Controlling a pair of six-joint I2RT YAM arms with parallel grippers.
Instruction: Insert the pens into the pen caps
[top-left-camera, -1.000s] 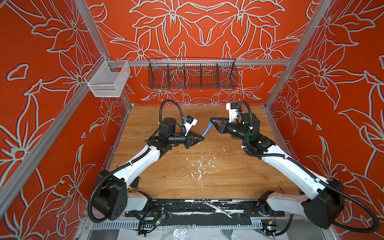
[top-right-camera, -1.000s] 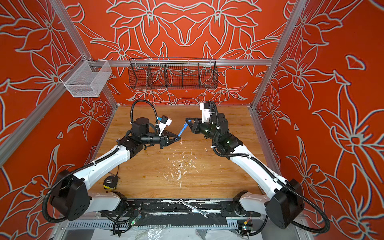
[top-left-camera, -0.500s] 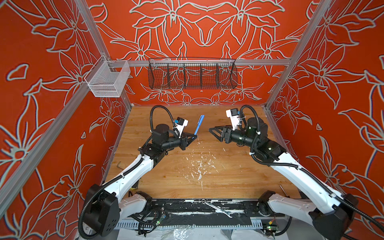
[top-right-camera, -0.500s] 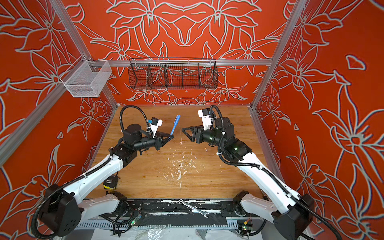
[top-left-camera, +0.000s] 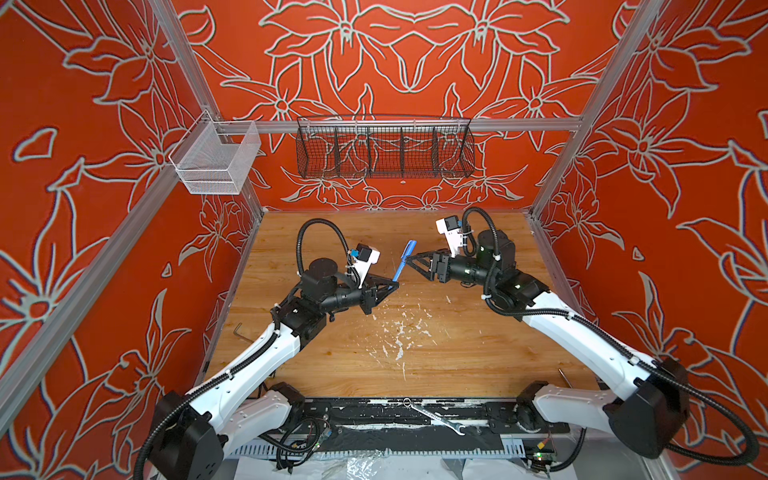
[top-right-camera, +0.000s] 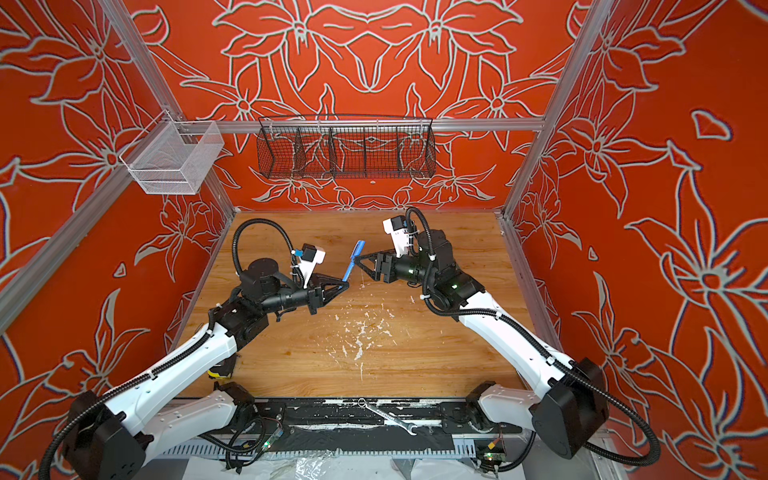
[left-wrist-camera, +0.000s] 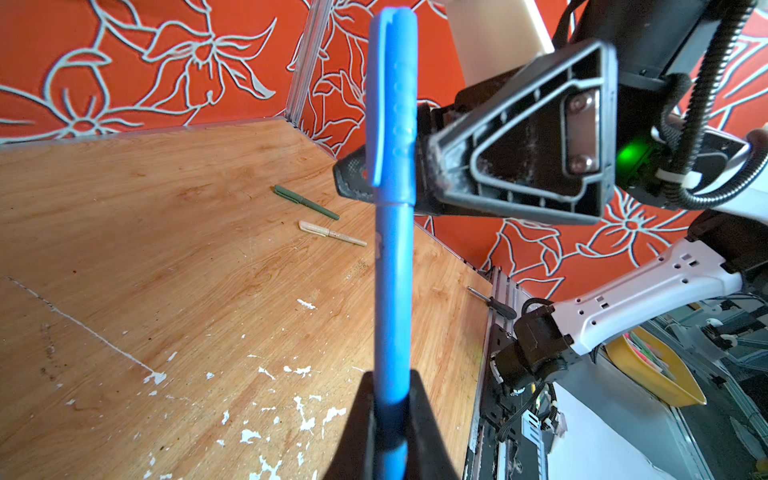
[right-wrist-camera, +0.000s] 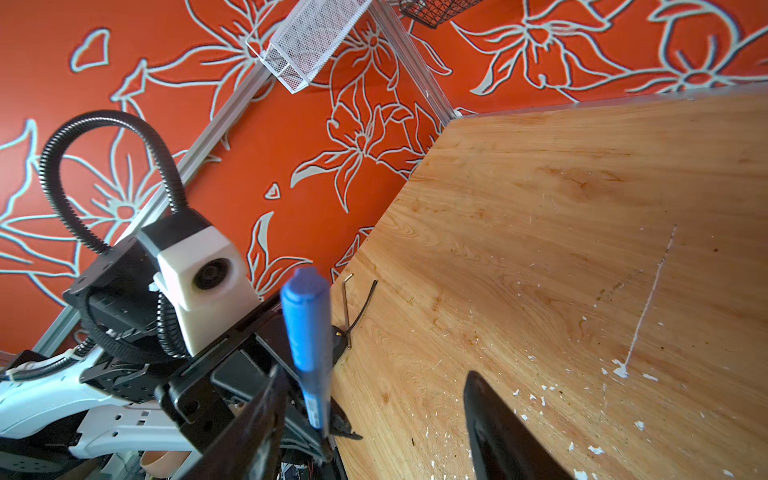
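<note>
My left gripper (left-wrist-camera: 390, 399) is shut on the lower end of the blue pen (left-wrist-camera: 392, 291), which stands up from the jaws. The blue pen cap (left-wrist-camera: 390, 104) sits on its upper end. In both top views this pen (top-left-camera: 399, 270) (top-right-camera: 348, 272) tilts up above the table's middle, held by the left gripper (top-left-camera: 395, 284) (top-right-camera: 343, 286). My right gripper (right-wrist-camera: 374, 415) is open and holds nothing; its tips (top-left-camera: 409, 259) (top-right-camera: 360, 262) stand just right of the cap. A green pen (left-wrist-camera: 305, 202) and a beige pen (left-wrist-camera: 330, 232) lie on the wood, each seemingly capped.
A black wire basket (top-left-camera: 384, 149) and a white mesh basket (top-left-camera: 212, 166) hang on the walls. A hex key (top-left-camera: 237, 330) lies at the table's left edge, a screwdriver (left-wrist-camera: 492, 301) at the right edge and a wrench (top-left-camera: 440, 422) on the front rail. White flecks (top-left-camera: 399, 332) mark the middle.
The right gripper opened, let go of the capped end and drew back right. The left arm pulled back left with the blue pen, which now tilts upward.
</note>
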